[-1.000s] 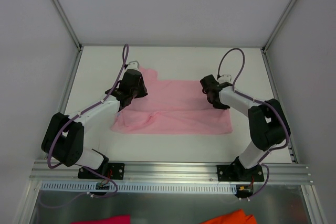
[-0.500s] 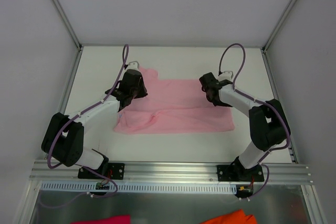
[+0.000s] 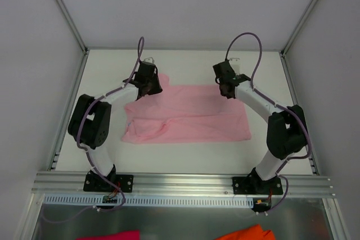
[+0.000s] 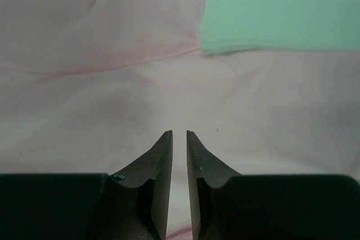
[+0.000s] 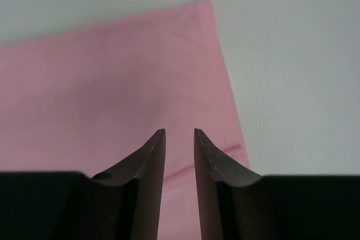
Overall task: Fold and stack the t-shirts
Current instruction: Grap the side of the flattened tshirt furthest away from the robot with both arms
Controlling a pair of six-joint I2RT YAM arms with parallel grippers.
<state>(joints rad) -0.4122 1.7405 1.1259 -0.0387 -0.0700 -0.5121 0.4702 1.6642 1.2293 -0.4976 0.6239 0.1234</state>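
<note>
A light pink t-shirt (image 3: 188, 115) lies folded into a rough rectangle in the middle of the white table (image 3: 185, 63). My left gripper (image 3: 151, 85) hovers over its far left corner. In the left wrist view its jaws (image 4: 179, 132) stand a narrow slit apart, with only the shirt cloth (image 4: 112, 82) below them. My right gripper (image 3: 226, 89) is over the far right corner. Its jaws (image 5: 180, 130) are open and empty above the shirt (image 5: 112, 82), close to the right edge and a hem line.
Bare white table (image 5: 292, 54) lies beyond the shirt's far and right edges. An aluminium rail (image 3: 180, 184) carries both arm bases. Below it lie a magenta cloth scrap (image 3: 112, 234) and an orange cloth scrap (image 3: 247, 232). Frame posts and grey walls enclose the table.
Both grippers moved toward the far edge of the shirt. The left arm's elbow swung in toward the table. The right jaws, shut a second ago, now stand apart.
</note>
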